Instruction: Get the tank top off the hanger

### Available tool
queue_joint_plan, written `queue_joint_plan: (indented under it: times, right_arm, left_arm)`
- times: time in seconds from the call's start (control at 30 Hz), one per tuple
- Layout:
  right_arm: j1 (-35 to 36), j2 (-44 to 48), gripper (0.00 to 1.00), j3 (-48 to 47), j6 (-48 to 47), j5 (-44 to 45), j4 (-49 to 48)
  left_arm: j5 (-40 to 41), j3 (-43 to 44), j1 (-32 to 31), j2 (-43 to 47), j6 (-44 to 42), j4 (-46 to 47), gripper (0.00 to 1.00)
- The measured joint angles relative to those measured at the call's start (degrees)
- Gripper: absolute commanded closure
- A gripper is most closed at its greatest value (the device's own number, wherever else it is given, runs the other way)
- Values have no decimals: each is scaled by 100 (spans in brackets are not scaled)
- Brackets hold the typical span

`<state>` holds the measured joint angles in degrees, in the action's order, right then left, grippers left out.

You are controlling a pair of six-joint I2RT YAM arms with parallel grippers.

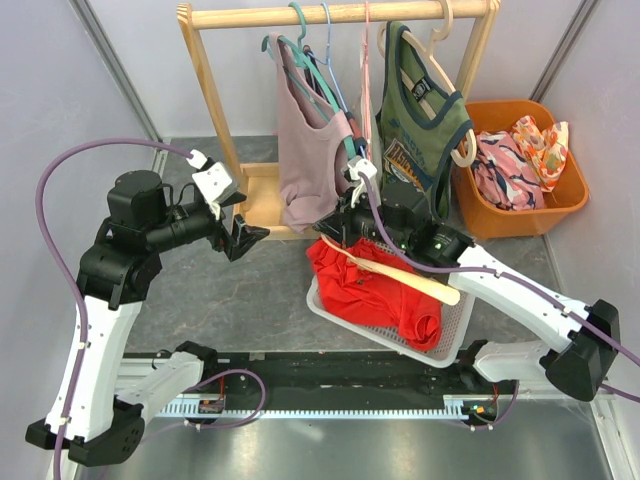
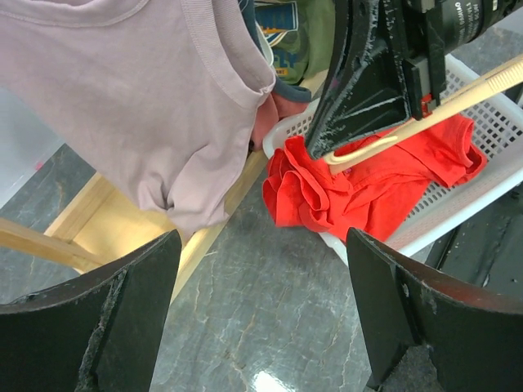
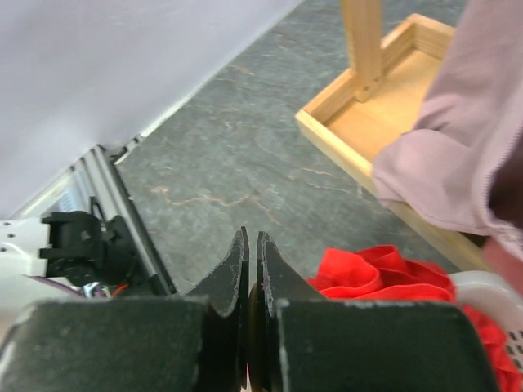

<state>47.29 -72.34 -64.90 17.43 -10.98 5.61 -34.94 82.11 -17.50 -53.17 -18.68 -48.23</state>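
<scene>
While the left fingers (image 2: pixel 122 327) hang spread at centre left, the right fingers (image 3: pixel 229 282) pinch the hanger (image 1: pixel 420 280) near its hook; it lies across the red top (image 1: pixel 365 285) in the basket (image 1: pixel 455 325), lower centre.

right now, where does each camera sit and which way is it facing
Top external: high behind the robot, looking down at the wooden rack; left gripper and right gripper show.
Left wrist: on the left gripper, seen open, facing the mauve tank top and right gripper.
Right wrist: on the right gripper, seen shut on the wooden hanger, facing the table.
Shared: both wrist views catch the mauve tank top and red garment.
</scene>
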Motion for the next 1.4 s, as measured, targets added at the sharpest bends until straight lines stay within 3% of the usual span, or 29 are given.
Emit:
queue_joint_plan:
  times: [0.63, 1.07, 1.27, 1.4]
  right_arm:
    - [-7, -24, 100, 129, 791, -1150, -1049]
    - [-282, 243, 100, -560, 146, -846, -96]
    - [-531, 396, 100, -883, -17, -802, 184]
    - [-555, 393, 100, -1119, 114, -911, 107]
  left_arm:
    - [181, 0, 0, -9, -76, -153, 11]
    - [7, 0, 0, -160, -87, -225, 0]
    - [-514, 2, 0, -249, -31, -227, 0]
    - [-1397, 2, 0, -348, 55, -232, 0]
